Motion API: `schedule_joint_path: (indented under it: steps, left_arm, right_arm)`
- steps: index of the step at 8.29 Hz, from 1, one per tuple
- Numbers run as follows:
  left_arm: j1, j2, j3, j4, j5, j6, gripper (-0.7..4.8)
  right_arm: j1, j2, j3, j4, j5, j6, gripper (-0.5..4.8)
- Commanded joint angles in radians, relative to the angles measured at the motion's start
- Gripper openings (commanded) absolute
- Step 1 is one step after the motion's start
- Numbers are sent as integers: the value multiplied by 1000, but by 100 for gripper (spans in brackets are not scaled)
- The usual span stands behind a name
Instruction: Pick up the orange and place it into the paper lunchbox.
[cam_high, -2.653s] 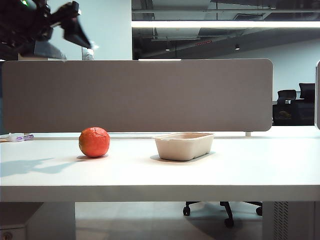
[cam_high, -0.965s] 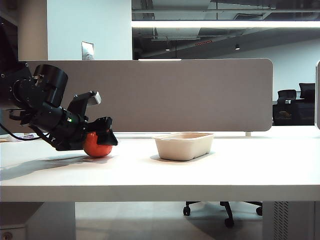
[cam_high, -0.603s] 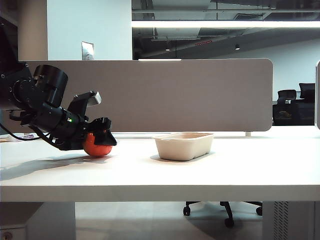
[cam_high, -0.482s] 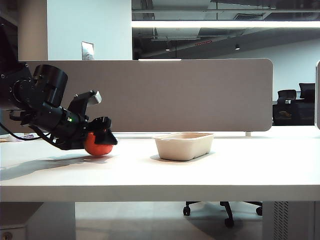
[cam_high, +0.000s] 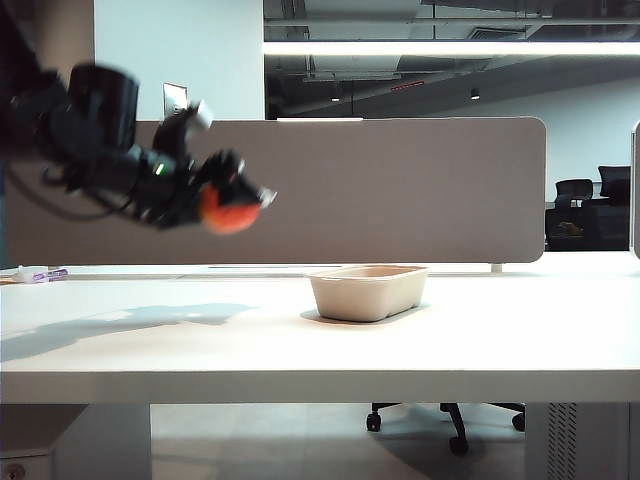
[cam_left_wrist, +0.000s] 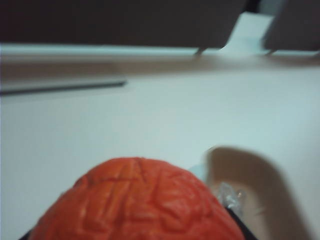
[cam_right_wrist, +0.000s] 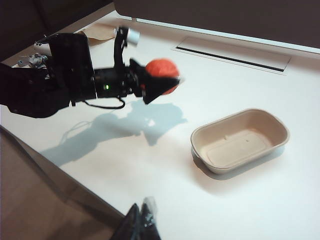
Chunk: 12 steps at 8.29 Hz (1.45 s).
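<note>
Orange skin looked creased, wrinkled, slightly glossy. Paper lunchbox was matt beige pulp, faintly fibrous. Table top was smooth white laminate with a soft sheen. Left gripper housing read as black matt plastic. Divider panel looked like grey cloth.

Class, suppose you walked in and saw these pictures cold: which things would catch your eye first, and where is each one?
The orange stands out first, gripped in the left end effector in mid-air above the left part of the white table. Next comes the paper lunchbox, empty, sitting near the table's middle, to the right of the raised fruit. The right end effector shows only as closed dark tips above the table's near edge.
</note>
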Motion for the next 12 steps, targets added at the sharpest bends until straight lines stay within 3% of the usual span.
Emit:
schedule_joint_path:
  steps: [1,3,5,6,7,8,10,11,12]
  left_arm:
    - [-238,-13,198,-181,-91,-24,214]
    - [-345,56,207,-208,-227,11,214]
    - [-352,161,263,-224,-282,10,216]
    - [-352,198,322,-267,-299,10,316]
    - [-352,207,341,-287,-312,10,337]
    - [-350,250,444,-396,-326,22,436]
    - [-350,250,443,-396,-326,21,444]
    - [-350,245,444,-396,-325,21,478]
    - [-344,192,443,-434,-326,22,408]
  right_arm:
    - [1,-2,6,-34,33,-3,-1]
    - [1,-3,11,-135,104,-3,-1]
    - [1,-4,11,-135,90,-3,-1]
    - [1,-5,11,-135,90,-3,-1]
    - [1,-5,11,-135,90,-3,-1]
    - [0,-5,11,-135,90,-3,-1]
    - [0,-5,11,-135,93,-3,-1]
    - [0,-5,11,-135,95,-3,-1]
    - [-2,-5,11,-133,99,-3,-1]
